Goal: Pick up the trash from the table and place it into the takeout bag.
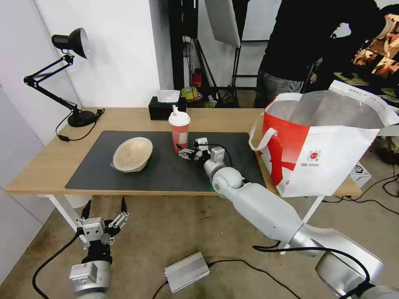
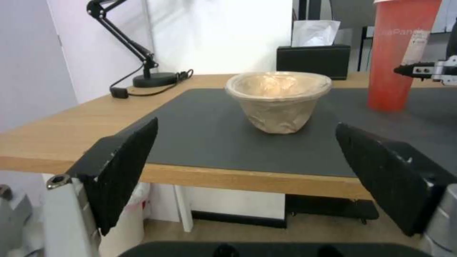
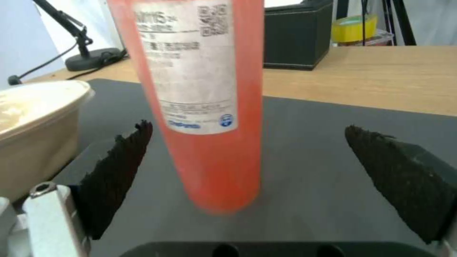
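Right gripper [image 1: 181, 151] at red cup [image 1: 179, 131], fingers spread, no contact.
Cup upright mid-mat, beige bowl [image 1: 132, 154] beside it; takeout bag [image 1: 320, 145] at table [image 1: 45, 166] end (mouth open). Left gripper [image 1: 104, 211] open, just off the front edge.

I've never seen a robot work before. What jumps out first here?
The big red-and-white takeout bag with silver foil lining stands open at the table's right end. On the dark grey mat, the right gripper, fingers open, reaches at a tall red drink cup with white lid. The left gripper is held open in front of the table edge, facing a beige bowl.
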Controlling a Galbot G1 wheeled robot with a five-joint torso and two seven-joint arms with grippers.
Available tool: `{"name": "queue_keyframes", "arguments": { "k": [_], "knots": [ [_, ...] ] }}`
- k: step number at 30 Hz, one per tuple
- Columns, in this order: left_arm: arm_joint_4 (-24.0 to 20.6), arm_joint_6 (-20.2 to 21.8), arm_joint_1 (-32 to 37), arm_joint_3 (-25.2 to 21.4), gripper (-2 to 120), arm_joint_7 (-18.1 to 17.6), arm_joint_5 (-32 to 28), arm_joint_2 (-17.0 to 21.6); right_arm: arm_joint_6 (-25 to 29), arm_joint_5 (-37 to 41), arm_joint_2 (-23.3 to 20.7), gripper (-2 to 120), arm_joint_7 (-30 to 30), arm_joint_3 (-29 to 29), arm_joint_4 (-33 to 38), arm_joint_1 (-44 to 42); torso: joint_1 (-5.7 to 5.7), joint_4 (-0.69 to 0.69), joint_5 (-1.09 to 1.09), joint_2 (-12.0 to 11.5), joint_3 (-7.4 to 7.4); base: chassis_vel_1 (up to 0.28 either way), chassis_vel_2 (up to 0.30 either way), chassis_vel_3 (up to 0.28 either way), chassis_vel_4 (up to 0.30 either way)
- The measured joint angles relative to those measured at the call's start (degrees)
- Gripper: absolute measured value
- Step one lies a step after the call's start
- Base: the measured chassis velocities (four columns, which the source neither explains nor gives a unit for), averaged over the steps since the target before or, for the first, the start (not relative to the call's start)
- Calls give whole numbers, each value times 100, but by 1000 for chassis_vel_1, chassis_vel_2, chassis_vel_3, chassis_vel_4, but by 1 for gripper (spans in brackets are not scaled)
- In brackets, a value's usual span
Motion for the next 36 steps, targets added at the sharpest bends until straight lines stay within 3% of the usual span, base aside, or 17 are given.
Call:
{"name": "queue_keyframes", "arguments": {
  "k": [13,36],
  "knots": [
    [38,-5,-42,1,100,0,0,0,131,-133,341,100,-191,42,-616,185,0,0,0,0,0,0,0,0,0],
    [63,-11,-73,24,100,-1,-9,0,134,-150,442,100,-261,31,-671,231,0,0,0,0,0,0,0,0,0]
  ]
}}
